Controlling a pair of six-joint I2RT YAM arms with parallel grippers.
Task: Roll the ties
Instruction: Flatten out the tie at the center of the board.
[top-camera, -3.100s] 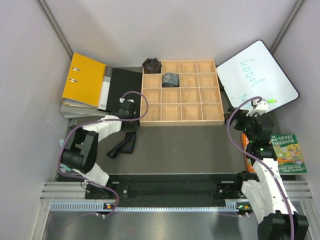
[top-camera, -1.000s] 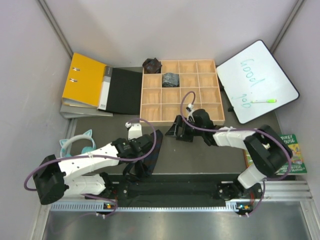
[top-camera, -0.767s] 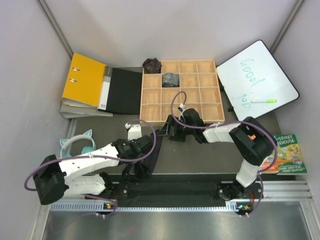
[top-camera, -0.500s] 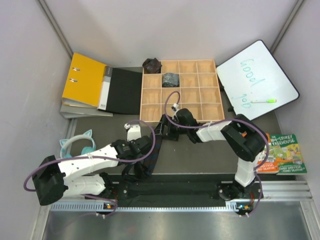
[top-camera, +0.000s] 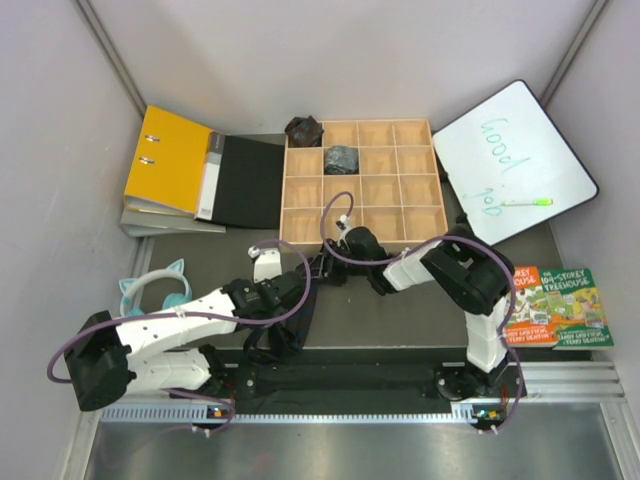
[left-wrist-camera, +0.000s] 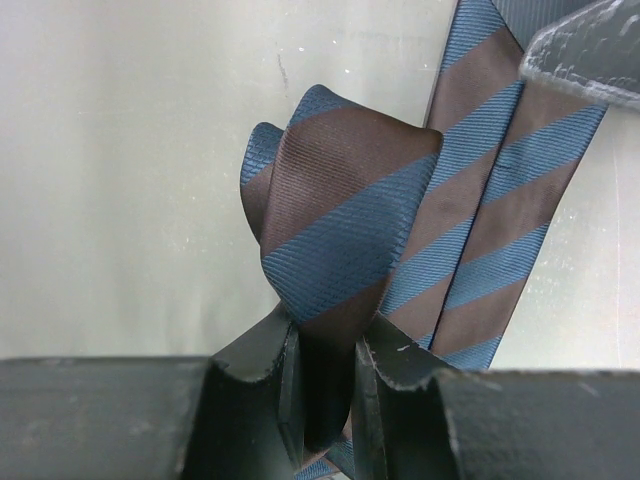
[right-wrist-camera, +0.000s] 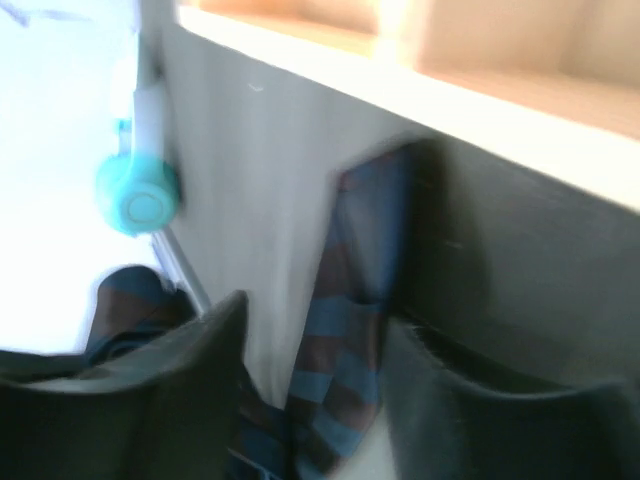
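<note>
A brown-and-blue striped tie (top-camera: 303, 312) lies as a dark strip on the mat in front of the wooden tray (top-camera: 362, 243). My left gripper (top-camera: 292, 288) is shut on a folded end of this tie (left-wrist-camera: 340, 215), which stands up between its fingers (left-wrist-camera: 262, 365). My right gripper (top-camera: 326, 268) sits at the tie's far end by the tray's front wall. In the blurred right wrist view its jaws stand close on either side of the tie (right-wrist-camera: 345, 380). Two rolled ties rest in the tray: a brownish one (top-camera: 303, 129) and a greyish one (top-camera: 341, 158).
A yellow binder (top-camera: 168, 160) and black folder cover (top-camera: 250, 182) lie left of the tray. A whiteboard (top-camera: 515, 150) with a green marker (top-camera: 527, 201) leans at the right. A book (top-camera: 560, 305) lies near right, teal headphones (top-camera: 150, 290) near left.
My right arm swept left along the tray's front to the tie's far end and its jaws narrowed from wide open. The left gripper kept its hold near the mat's front.
</note>
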